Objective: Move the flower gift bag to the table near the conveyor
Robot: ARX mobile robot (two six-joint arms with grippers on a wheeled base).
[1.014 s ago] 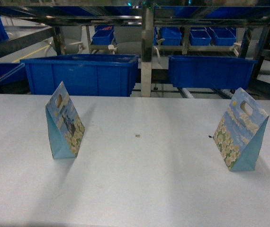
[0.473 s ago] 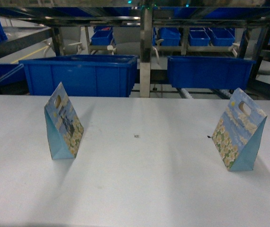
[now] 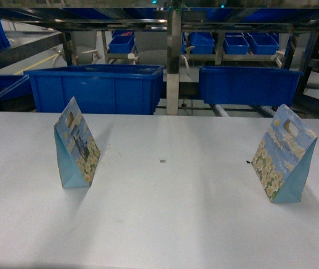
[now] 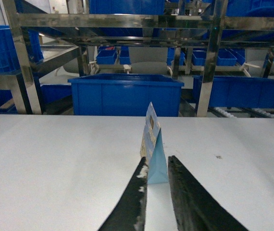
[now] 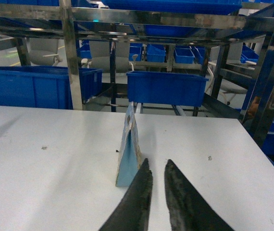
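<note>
- White tabletop, the table (image 3: 165, 218), fills the near part of the room; behind its far edge stands a steel rack, the conveyor (image 3: 173, 61), with blue bins (image 3: 98, 87) sitting in it and a strip of white rollers (image 3: 221, 110) just showing past the far edge.
- Two flower gift bags stand upright on the table, well apart from each other.
- One flower gift bag (image 3: 76, 144) stands toward the left edge, about midway between the near and far edges, its narrow blue side facing the robot.
- The other gift bag (image 3: 284, 154) stands toward the right edge, with its printed face and handle cut-out angled to the left.
- The left gripper (image 4: 157, 166) is held back from the left bag (image 4: 154, 151), out of the head camera's view; its two dark fingers (image 4: 139, 202) are spread a little, with a narrow gap, holding nothing.
- The right gripper (image 5: 157, 168) is held back from the right bag (image 5: 129, 154), out of the head camera's view; its fingers (image 5: 178, 202) are also slightly parted and empty.
- A small dark speck (image 3: 162, 161) lies on the table between the bags.
</note>
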